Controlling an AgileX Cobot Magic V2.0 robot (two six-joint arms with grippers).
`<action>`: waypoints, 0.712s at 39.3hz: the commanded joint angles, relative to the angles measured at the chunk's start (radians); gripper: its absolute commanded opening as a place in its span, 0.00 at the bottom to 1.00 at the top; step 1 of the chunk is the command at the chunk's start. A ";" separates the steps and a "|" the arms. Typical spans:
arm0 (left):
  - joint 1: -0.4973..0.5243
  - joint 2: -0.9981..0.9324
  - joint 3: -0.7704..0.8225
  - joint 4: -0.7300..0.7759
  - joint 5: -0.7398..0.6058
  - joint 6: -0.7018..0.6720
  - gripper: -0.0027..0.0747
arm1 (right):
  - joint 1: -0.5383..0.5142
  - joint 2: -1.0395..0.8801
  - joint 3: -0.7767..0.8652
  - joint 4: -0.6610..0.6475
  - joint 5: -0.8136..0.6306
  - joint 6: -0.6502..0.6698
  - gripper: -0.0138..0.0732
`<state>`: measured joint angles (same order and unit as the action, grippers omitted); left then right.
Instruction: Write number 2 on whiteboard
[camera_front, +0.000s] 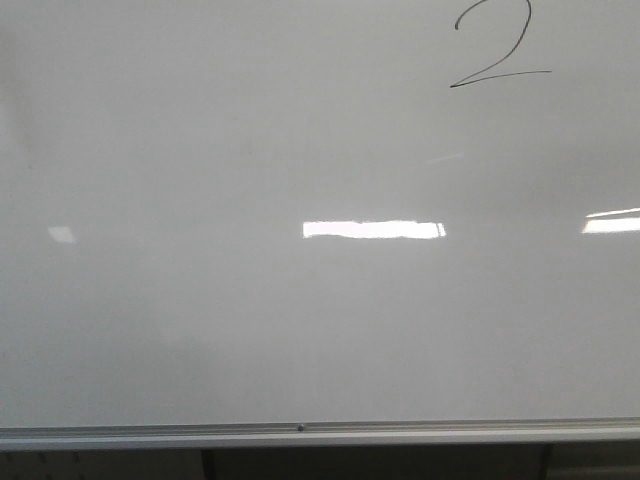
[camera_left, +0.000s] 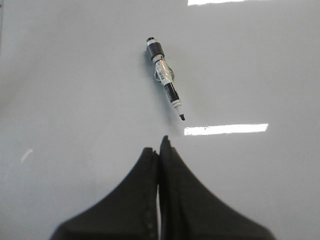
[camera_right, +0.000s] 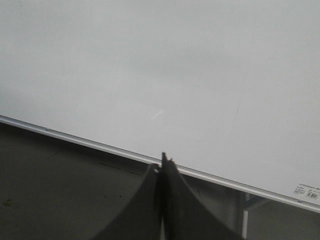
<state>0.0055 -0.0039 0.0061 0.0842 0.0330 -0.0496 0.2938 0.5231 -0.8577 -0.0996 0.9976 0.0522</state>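
Observation:
The whiteboard (camera_front: 250, 300) fills the front view, glossy white-grey with a silver rail along its bottom edge. A thin black number 2 (camera_front: 495, 50) is drawn at its top right, its top cut off by the frame. No gripper shows in the front view. In the left wrist view my left gripper (camera_left: 159, 147) is shut and empty over a white surface. A black-and-white marker (camera_left: 165, 84) lies uncapped beyond the fingertips, apart from them. In the right wrist view my right gripper (camera_right: 163, 162) is shut and empty, its tips over the board's silver rail (camera_right: 100, 146).
Bright light reflections (camera_front: 373, 229) lie across the board. Below the rail a dark surface (camera_right: 60, 190) and a metal support (camera_right: 245, 215) show in the right wrist view. A small label (camera_right: 306, 193) sits at the board's corner.

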 joint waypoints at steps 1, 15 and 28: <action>0.003 -0.017 0.021 0.001 -0.086 -0.004 0.01 | -0.008 -0.014 -0.014 -0.021 -0.074 0.000 0.08; 0.003 -0.017 0.021 0.001 -0.086 -0.004 0.01 | -0.199 -0.276 0.317 0.040 -0.369 -0.001 0.08; 0.003 -0.017 0.021 0.001 -0.086 -0.004 0.01 | -0.334 -0.533 0.715 0.055 -0.742 -0.001 0.08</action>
<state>0.0055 -0.0039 0.0061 0.0842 0.0330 -0.0496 -0.0289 0.0199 -0.1884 -0.0470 0.4199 0.0522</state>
